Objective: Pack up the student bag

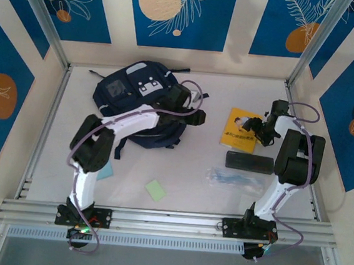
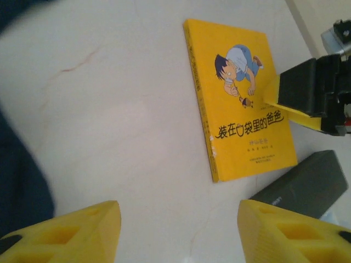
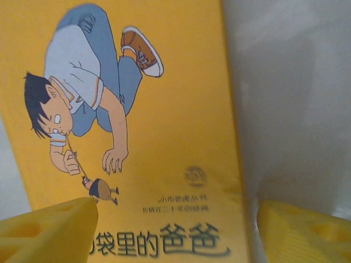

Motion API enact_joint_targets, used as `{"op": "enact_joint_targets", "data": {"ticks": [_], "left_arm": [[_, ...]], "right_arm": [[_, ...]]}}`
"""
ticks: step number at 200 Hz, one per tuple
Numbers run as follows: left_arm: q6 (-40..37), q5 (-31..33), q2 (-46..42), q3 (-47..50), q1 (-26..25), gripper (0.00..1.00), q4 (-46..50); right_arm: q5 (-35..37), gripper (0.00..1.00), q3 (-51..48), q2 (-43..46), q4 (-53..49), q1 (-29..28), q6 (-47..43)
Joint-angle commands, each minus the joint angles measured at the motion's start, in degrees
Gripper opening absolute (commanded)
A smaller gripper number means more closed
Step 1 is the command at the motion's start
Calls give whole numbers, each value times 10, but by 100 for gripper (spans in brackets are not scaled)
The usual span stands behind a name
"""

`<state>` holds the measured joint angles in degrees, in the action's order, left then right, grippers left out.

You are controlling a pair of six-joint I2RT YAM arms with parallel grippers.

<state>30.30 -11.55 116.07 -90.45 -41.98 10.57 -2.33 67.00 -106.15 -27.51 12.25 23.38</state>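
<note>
The student bag (image 1: 137,91), navy blue with grey patches, lies at the back left of the table; its dark fabric shows at the edge of the left wrist view (image 2: 16,181). My left gripper (image 1: 193,108) hovers just right of the bag, open (image 2: 178,219), with bare table between its yellow fingers. A yellow book (image 1: 238,133) with a cartoon boy lies flat right of centre (image 2: 241,104). My right gripper (image 1: 257,129) hangs low over the book's far right part, open (image 3: 175,230). One finger (image 3: 49,230) is above the cover (image 3: 164,109), the other (image 3: 307,230) beyond its edge.
A dark grey pencil case (image 1: 249,162) lies just in front of the book (image 2: 307,183). A clear pouch of pens (image 1: 226,177) sits nearer still. A green note pad (image 1: 156,189) lies front centre, and a blue item (image 1: 105,171) beside the left arm. Patterned walls enclose the table.
</note>
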Motion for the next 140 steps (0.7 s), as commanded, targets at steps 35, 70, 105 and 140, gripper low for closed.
{"op": "enact_joint_targets", "data": {"ticks": [35, 70, 105, 140], "left_arm": [[49, 8, 109, -67, -60, 52, -36], [45, 19, 150, -121, -71, 52, 3], [37, 21, 181, -160, -75, 52, 39], [39, 15, 200, -171, -75, 52, 54]], "right_arm": [[-78, 71, -25, 17, 42, -6, 1], [-115, 64, -45, 50, 58, -5, 8], [-169, 49, -57, 62, 86, -6, 26], [-211, 37, -58, 37, 116, -15, 48]]}}
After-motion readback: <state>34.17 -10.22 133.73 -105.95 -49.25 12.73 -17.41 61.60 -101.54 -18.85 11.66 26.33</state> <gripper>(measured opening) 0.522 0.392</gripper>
